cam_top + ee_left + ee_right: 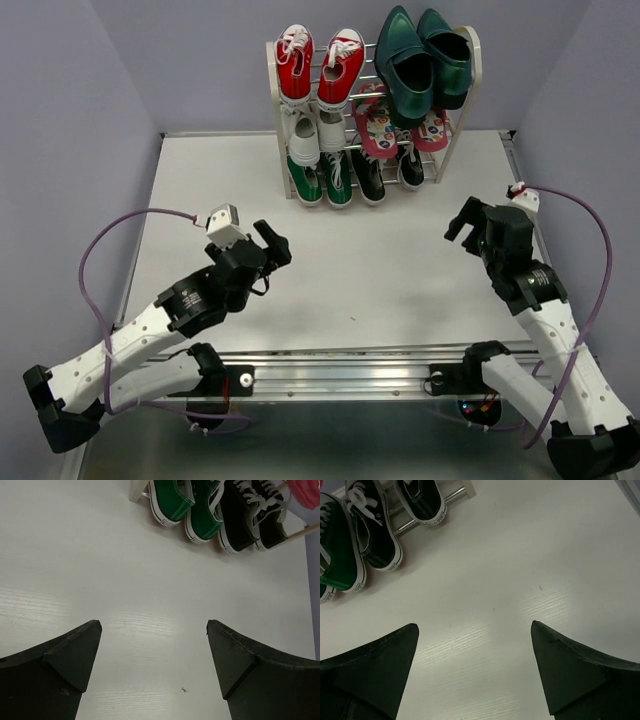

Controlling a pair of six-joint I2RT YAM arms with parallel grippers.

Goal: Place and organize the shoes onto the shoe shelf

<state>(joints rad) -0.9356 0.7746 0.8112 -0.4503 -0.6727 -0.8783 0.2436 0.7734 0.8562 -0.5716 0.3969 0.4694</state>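
shoes (420, 60) on shoe shelf (272, 100); left tool (154, 626), right tool (474, 625) agape

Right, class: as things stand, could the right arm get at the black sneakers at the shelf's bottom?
Probably yes. The right gripper is open, only bare table lies between it and the black sneakers, and their toes stick out of the shelf. The flip-flops above may block a top-down grasp.
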